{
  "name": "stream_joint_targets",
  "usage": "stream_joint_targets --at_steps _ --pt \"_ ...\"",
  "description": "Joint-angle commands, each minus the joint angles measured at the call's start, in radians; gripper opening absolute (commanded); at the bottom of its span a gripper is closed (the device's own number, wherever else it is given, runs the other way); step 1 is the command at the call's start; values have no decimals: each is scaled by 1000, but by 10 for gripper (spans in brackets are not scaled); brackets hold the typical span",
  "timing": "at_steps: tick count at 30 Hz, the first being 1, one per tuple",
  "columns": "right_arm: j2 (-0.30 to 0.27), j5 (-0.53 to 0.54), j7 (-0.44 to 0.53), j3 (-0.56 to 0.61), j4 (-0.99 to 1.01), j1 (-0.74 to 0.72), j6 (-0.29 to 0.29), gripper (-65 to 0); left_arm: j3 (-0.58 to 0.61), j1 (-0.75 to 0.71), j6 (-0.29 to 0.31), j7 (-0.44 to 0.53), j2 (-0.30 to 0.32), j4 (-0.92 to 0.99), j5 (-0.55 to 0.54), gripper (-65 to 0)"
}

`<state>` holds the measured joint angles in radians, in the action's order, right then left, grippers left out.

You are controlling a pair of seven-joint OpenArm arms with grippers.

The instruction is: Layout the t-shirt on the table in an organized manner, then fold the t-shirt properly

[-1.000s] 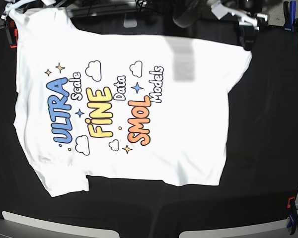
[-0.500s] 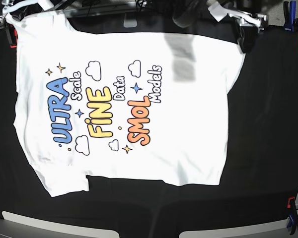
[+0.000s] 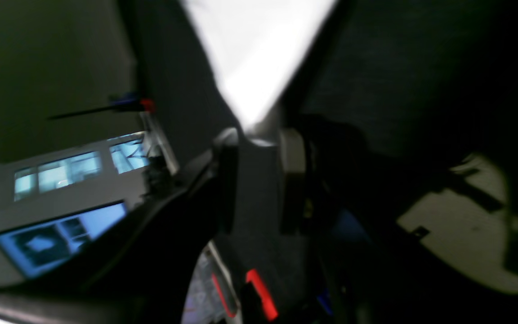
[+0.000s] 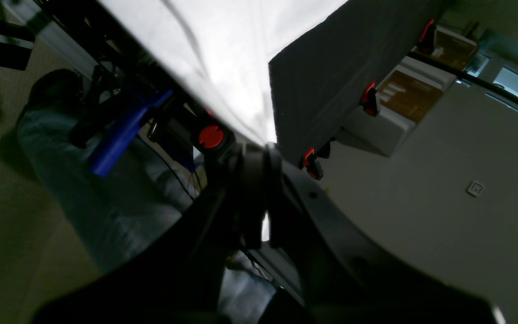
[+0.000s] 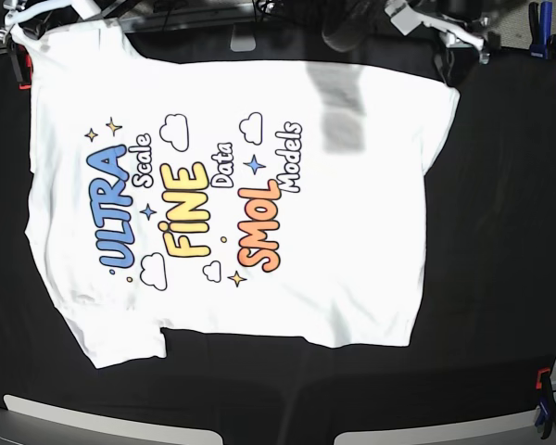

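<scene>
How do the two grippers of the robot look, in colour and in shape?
Both are dark. The left gripper has black, blocky fingers, one with a pale grey pad. The right gripper has narrow black fingers on a dark grey body. In the base view, white parts show.

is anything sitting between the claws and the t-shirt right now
Nothing visible. The right claw is shut on the t-shirt at its corner, with cloth running into the pads. The left claw has its pads apart at the shirt's tip, with only black table cloth around.
</scene>
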<state>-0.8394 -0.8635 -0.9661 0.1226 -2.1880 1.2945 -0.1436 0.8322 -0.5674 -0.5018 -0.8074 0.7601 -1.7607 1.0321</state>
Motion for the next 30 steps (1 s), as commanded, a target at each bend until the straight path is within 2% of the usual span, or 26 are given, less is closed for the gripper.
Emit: stream_joint_targets --at_steps 1,6,10,18,23,30 --pt "-6 -16 -7 -4 -14 14 -12 -650 0 -6 6 25 11 -14 -3 -510" --pt "-6 -17 -11 -4 -14 14 -12 -650 0 18 9 122 11 -14 -61 -509" --pt "-6 -16 -11 -4 -14 14 -11 -650 0 71 9 125 11 -13 -146 -509" --pt "-6 -17 -11 -4 -14 14 -10 -650 0 115 8 152 10 -13 -164 -510" --pt "-6 -16 -11 -4 -14 14 -10 -650 0 119 9 146 11 -13 -271 -510" --pt "-6 -16 -11 -4 -14 14 -10 -650 0 125 9 158 11 -13 -275 -510"
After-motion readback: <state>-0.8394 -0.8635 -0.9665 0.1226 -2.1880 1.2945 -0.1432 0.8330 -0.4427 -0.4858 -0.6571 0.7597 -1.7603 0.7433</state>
